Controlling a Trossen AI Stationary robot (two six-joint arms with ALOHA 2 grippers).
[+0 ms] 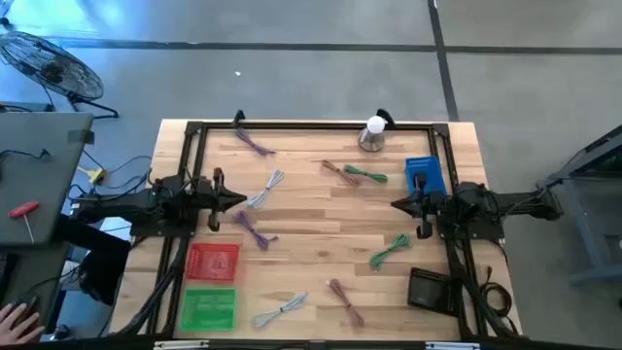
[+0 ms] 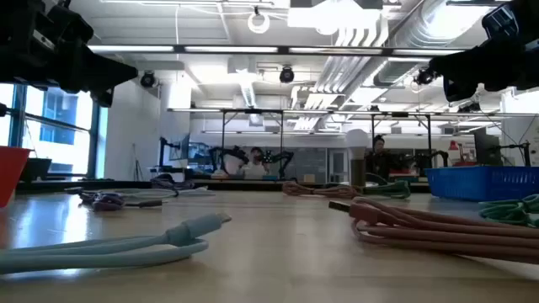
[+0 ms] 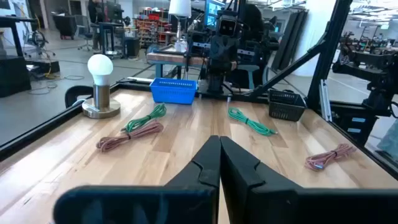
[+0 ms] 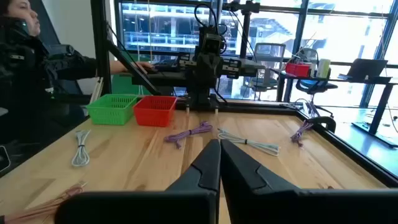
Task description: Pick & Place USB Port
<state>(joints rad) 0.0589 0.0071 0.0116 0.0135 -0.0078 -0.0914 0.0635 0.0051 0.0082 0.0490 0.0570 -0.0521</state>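
Several coiled USB cables lie flat on the wooden table: purple ones, grey ones, pink ones and green ones. My left gripper hovers shut over the table's left half, between the grey and purple cables, pointing right. My right gripper hovers shut over the right half, pointing left, just near of the blue basket. Neither holds anything.
A red basket and a green basket sit near the left front corner. A black basket sits at the right front. A bulb on a metal base stands at the far edge. A black frame rims the table. A person sits beyond the left side.
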